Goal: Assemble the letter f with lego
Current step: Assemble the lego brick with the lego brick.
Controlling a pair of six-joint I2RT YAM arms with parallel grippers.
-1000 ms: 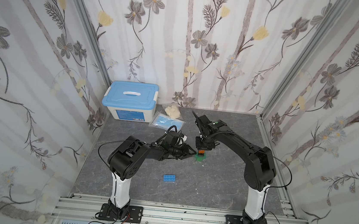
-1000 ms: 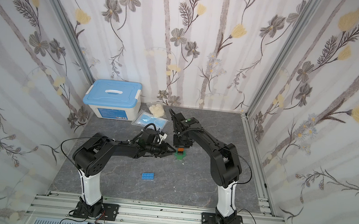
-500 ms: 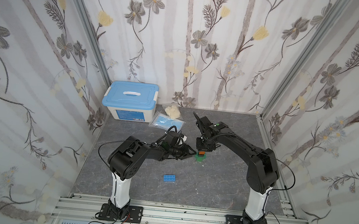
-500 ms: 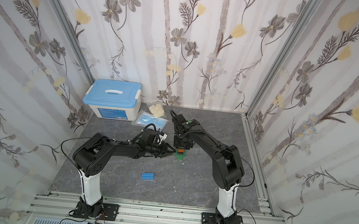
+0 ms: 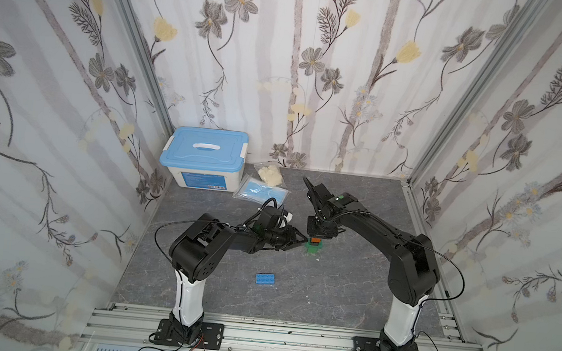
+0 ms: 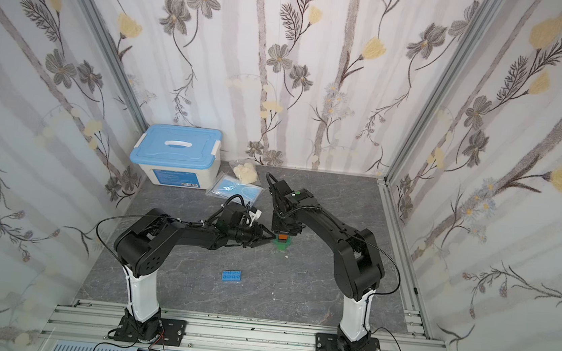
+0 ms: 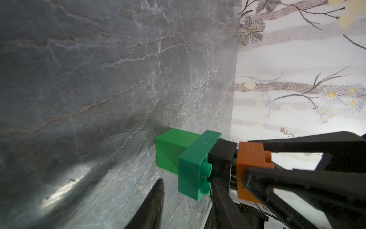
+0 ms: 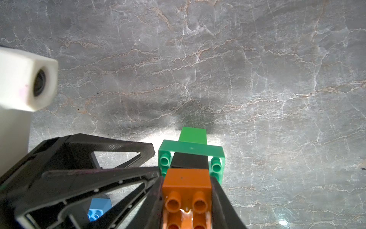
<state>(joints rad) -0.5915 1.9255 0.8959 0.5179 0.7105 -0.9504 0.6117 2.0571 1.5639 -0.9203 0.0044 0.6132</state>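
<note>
Blue-lidded white box point(image 5: 195, 177) sits shut at the upper left of both top views, contents hidden; the brick stack point(image 5: 314, 246) stands at centre.
Beside the box lie a clear bag point(image 5: 260, 192) of something blue and a second bag point(image 5: 270, 174) of something cream. The stack rises from the grey table point(image 5: 331, 293): green base brick point(image 7: 170, 150), wide green brick point(image 7: 193, 168), black brick point(image 8: 189, 161), orange brick point(image 7: 249, 158). The right gripper point(image 8: 186, 179) is clamped on the orange brick. The left gripper point(image 7: 186, 181) brackets the wide green brick's end, fingers narrowly apart; contact is unclear. A blue brick point(image 5: 265, 279) lies alone, lower in frame.
</note>
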